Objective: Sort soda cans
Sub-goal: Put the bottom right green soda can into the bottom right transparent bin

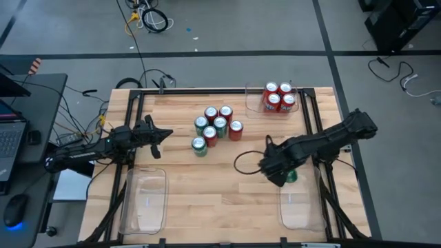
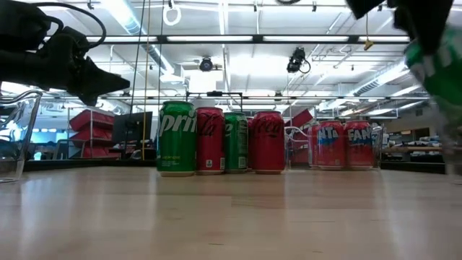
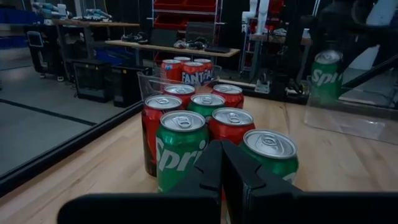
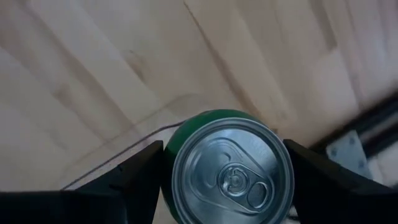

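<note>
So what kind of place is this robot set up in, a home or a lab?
Most likely a robotics lab or workshop: a wooden table on a bare grey floor with loose cables, long ceiling strip lights, and red storage shelves.

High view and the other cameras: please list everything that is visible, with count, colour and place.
Cluster of cans: seven, four red and three green, table centre.
Red cans in far bin: four, in the clear bin at the far right edge.
Held green can: one, in the right gripper, above the near right bin's far end.
Near bins: two, clear, near left and near right.
Left gripper: shut, left of the cluster.
Right gripper: shut on the green can.
</note>
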`<act>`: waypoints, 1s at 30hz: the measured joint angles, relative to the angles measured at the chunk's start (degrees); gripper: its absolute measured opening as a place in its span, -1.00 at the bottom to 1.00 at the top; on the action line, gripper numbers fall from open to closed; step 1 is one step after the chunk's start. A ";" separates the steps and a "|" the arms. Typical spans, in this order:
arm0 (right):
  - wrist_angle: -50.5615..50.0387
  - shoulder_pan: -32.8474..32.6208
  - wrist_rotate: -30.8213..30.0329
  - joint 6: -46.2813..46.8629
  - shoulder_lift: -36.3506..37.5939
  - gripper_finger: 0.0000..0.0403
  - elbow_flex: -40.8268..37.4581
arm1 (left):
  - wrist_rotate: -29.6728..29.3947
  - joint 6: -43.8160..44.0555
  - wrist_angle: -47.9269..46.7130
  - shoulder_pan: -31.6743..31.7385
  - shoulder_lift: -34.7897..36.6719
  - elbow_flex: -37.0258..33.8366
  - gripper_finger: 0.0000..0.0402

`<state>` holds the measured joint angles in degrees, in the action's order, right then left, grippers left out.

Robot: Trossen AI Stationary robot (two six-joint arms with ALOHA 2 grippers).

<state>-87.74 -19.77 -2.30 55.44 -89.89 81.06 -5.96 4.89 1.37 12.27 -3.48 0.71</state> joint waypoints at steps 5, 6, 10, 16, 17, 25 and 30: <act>10.77 2.96 -5.28 -5.87 -1.61 0.39 0.22 | -0.02 -0.02 -0.02 -0.01 0.02 0.00 -0.96; 12.84 3.65 -5.73 -6.34 -1.61 0.39 0.22 | -0.01 -0.08 -0.02 -0.01 0.02 0.00 -0.96; 15.59 5.95 -6.74 -6.36 -1.40 0.39 0.33 | 0.00 -0.26 -0.02 0.00 0.02 0.00 -0.96; 3.05 6.56 -11.35 3.99 -1.35 0.39 0.12 | 0.00 -0.28 -0.07 0.00 0.02 0.00 -0.96; 2.24 6.52 -11.93 6.02 -1.13 0.39 -0.09 | 0.00 -0.28 -0.07 0.00 0.02 0.00 -0.96; 4.38 5.74 -14.56 13.73 0.21 0.39 -6.40 | 0.00 -0.22 -0.12 -0.02 0.02 0.00 -0.96; 8.06 4.75 -17.47 16.06 0.22 0.39 -10.10 | 0.00 -0.20 -0.11 0.00 0.02 0.00 -0.96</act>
<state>-79.68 -15.03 -19.77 71.51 -89.67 70.96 -5.96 4.69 1.25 12.27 -3.46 0.71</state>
